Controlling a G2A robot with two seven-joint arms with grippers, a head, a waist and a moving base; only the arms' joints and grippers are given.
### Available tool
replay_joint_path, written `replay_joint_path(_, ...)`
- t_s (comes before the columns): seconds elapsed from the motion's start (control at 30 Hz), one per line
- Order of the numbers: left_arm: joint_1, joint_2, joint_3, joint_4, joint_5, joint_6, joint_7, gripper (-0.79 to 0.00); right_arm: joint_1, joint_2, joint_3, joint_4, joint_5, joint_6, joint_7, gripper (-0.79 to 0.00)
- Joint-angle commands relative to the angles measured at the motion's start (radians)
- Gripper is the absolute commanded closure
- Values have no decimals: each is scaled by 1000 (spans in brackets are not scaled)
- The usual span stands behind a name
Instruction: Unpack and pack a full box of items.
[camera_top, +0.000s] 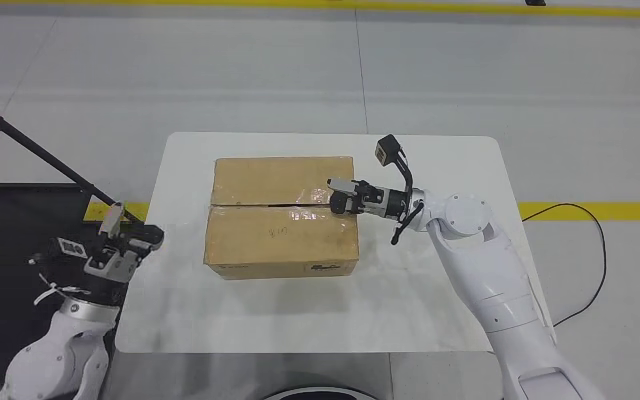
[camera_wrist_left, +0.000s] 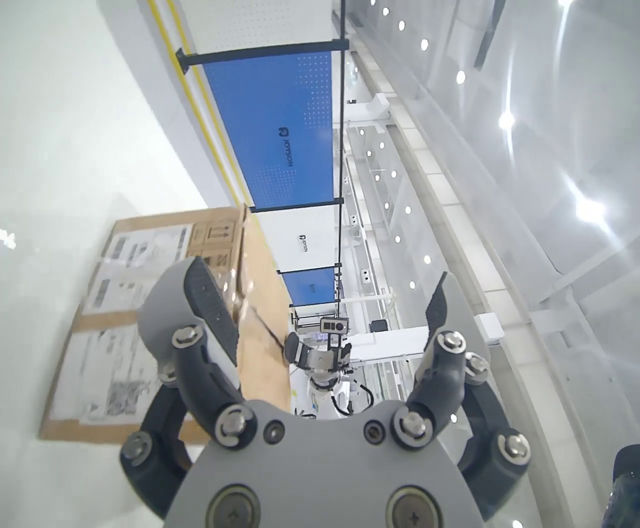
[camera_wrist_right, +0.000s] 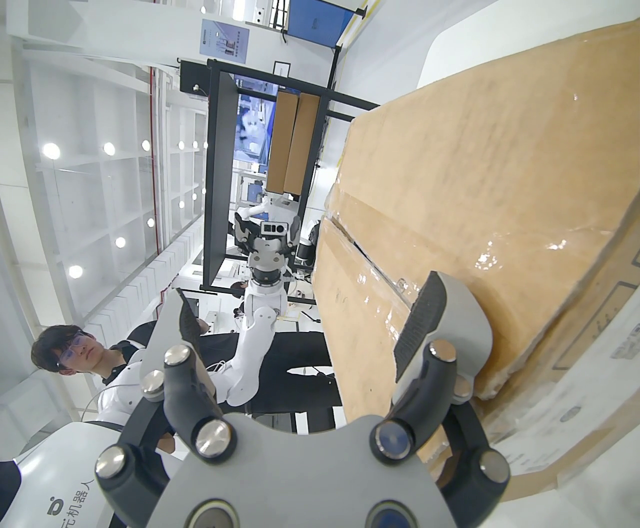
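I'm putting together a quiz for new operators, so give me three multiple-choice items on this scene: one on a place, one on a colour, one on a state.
1. Where is the right hand?
A. Over the seam on top of the box, near its edge
B. Off the table, away from the box
C. Deep inside the box

2. What colour is the table?
A. Black
B. White
C. Green

3. How do the box's top flaps stand?
A. Both raised
B. One raised
C. Both lying flat, shut

Answers:
1 A, as the top view shows its fingers above the seam's end.
2 B, as the bare surface around the box is white.
3 C, as the two flaps meet along the seam, with no contents on show.
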Motion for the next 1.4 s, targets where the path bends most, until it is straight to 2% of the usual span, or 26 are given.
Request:
replay_joint_path(0.0, 51, -5, 5, -9, -1, -5, -8, -785, 0, 0, 0, 0, 0, 0, 0, -785)
replay_joint_path(0.17, 96, -15, 34, 0, -5, -5, 6, -785, 0, 0, 0, 0, 0, 0, 0, -785)
replay_joint_path(0.3, 76, -22, 75, 39, 16, 15, 45, -785, 0, 0, 0, 0, 0, 0, 0, -785)
replay_joint_path(0.47, 9, -30, 137, 119, 39, 46, 80, -785, 0, 0, 0, 0, 0, 0, 0, -785)
replay_joint_path(0.67, -108, -42, 208, 210, 12, 78, 120, -785, 0, 0, 0, 0, 0, 0, 0, -785)
replay_joint_path(0.9, -219, -57, 281, 293, 13, 82, 154, -785, 0, 0, 0, 0, 0, 0, 0, -785)
replay_joint_path(1.37, -345, -77, 336, 405, 36, 68, 174, -785, 0, 0, 0, 0, 0, 0, 0, -785)
